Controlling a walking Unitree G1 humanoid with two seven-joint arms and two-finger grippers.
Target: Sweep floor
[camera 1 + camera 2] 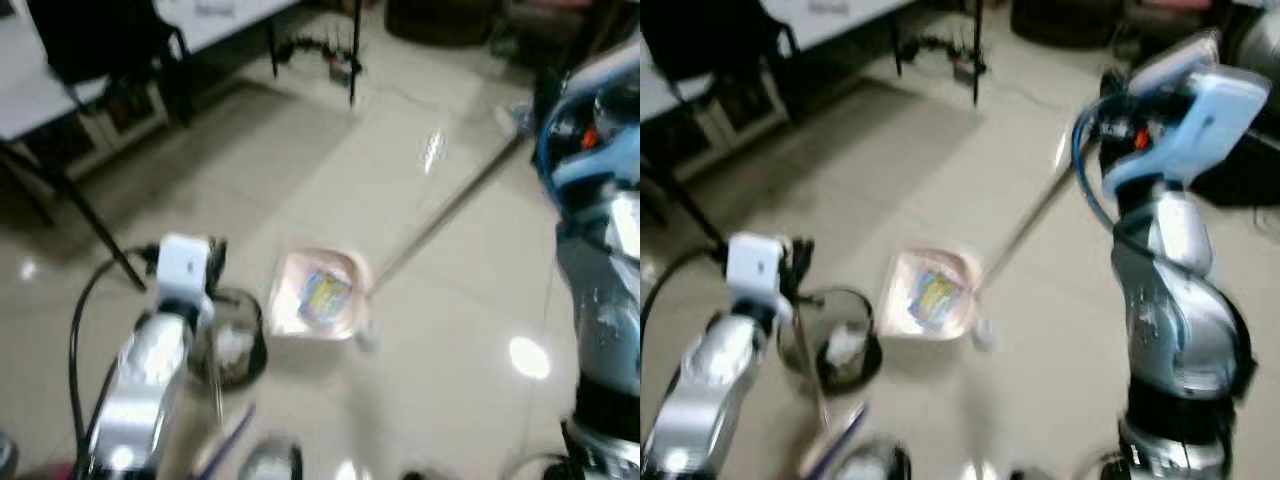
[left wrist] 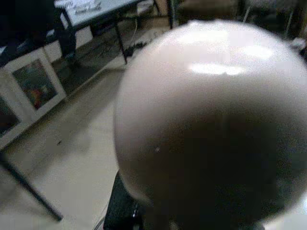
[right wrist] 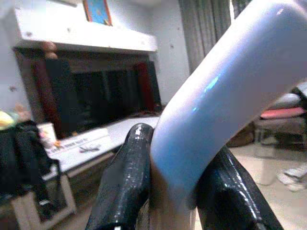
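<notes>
Black fingers (image 3: 127, 187) of the right gripper (image 3: 175, 191) pinch the pale blue handle (image 3: 225, 91) of the long-handled dustpan (image 1: 318, 297), which is held above the tiled floor (image 1: 440, 400) with a wrapper (image 1: 325, 293) inside. What the left gripper (image 1: 790, 262) is doing I cannot tell; a glossy rounded knob (image 2: 211, 120) sits against its camera. Good sweeping means keeping the pan's lip flat to the tiles.

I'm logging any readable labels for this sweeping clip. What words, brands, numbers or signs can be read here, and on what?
None can be read.
Colourful wrapper in the dustpan: print blurred, unreadable.
Papers on the white table: marks too small to read.
Framed picture on the wall: no legible text.
Right end effector, shut on the pale handle: no label visible.
</notes>
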